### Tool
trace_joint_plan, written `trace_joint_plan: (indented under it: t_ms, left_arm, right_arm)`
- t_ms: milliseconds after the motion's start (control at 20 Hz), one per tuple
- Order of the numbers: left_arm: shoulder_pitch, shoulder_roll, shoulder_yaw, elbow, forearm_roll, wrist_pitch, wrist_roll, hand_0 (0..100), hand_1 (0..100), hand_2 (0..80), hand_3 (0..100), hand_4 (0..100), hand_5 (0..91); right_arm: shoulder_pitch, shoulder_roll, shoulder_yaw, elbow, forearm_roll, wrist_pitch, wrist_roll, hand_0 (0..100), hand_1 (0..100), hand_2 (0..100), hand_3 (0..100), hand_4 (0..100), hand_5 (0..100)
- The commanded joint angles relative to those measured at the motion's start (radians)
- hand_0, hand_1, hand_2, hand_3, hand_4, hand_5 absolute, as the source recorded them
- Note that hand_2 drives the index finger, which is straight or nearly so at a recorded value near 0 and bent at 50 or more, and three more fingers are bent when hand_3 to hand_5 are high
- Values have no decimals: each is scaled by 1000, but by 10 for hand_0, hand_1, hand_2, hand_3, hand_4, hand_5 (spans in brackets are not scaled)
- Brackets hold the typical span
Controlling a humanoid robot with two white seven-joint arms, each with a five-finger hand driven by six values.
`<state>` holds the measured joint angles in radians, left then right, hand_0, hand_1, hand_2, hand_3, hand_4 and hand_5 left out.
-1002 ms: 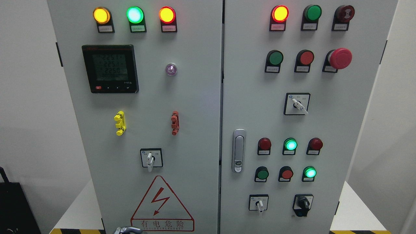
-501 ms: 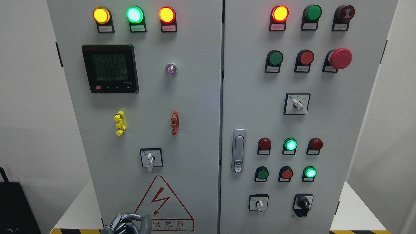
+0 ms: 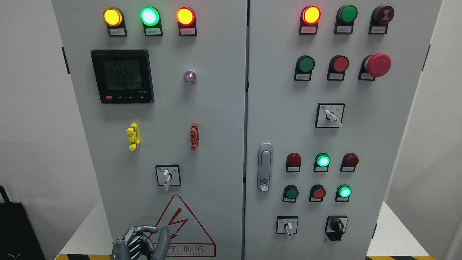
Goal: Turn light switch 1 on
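- We see our left hand (image 3: 140, 243) at the bottom edge of the frame, left of the middle.
- Its grey fingers (image 3: 139, 234) curl loosely, bent at the knuckles and holding nothing.
- The thumb (image 3: 162, 240) points upward, apart from them.
- Our right arm shows nowhere.

Pretty even, bright indoor light, no harsh glare on the gray cabinet (image 3: 216, 108). Well above the left hand (image 3: 142, 243), the indicator lamps (image 3: 149, 16) bloom a bit and wash out. Soft shadows under the buttons. Focus is sharp, though the small labels stay unreadable.
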<state>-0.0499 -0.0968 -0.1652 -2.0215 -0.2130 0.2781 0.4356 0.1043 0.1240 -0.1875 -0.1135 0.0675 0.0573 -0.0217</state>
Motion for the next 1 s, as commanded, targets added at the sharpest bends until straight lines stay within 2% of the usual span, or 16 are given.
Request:
trace_joint_plan:
  t_ms: [0,301,952]
  left_arm:
    - [-54,-17,-20,-3,-5,32,11,161,632,555,965,992,842]
    - [-126,-24,-19,-2,-5,104,23,158,640,563,971,991,844]
    - [-160,-27,-17,7,-16,113,51,153,660,565,977,990,844]
  right_arm:
    - [0,0,0,0,0,0,0,0,0,0,0,0,0]
    - [0,-1,0,0,0,0,0,0,0,0,0,0,0]
    - [0,0,0,0,0,0,0,0,0,0,0,0,0]
